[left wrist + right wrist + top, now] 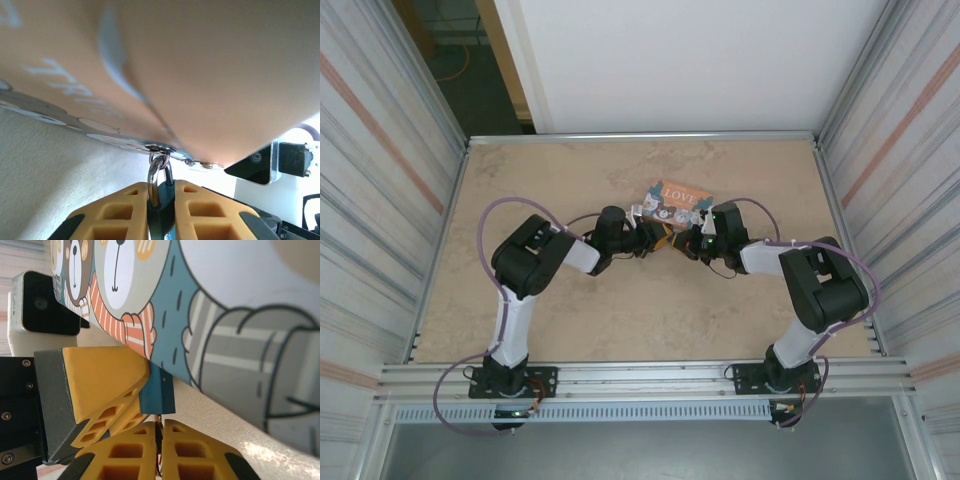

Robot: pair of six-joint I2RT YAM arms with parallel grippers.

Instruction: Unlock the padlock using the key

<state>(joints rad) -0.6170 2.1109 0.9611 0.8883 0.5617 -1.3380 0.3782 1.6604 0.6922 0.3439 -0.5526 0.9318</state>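
The "LOVE" tin (680, 197) lies shut on the bench (620, 320), its inside hidden. From above, both arms meet at its near edge, and the lock is too small to make out there. The left wrist view shows the padlock (161, 205): blue, its silvery shackle (156, 172) hooked through the tin's hasp (159, 148), its body clamped between the left fingers (92, 210). In the right wrist view, the right fingers (212, 437) are pressed together on a thin key (159, 440) just below the padlock.

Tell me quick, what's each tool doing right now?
Left tool: closed on the padlock body.
Right tool: closed on something thin, likely the key.
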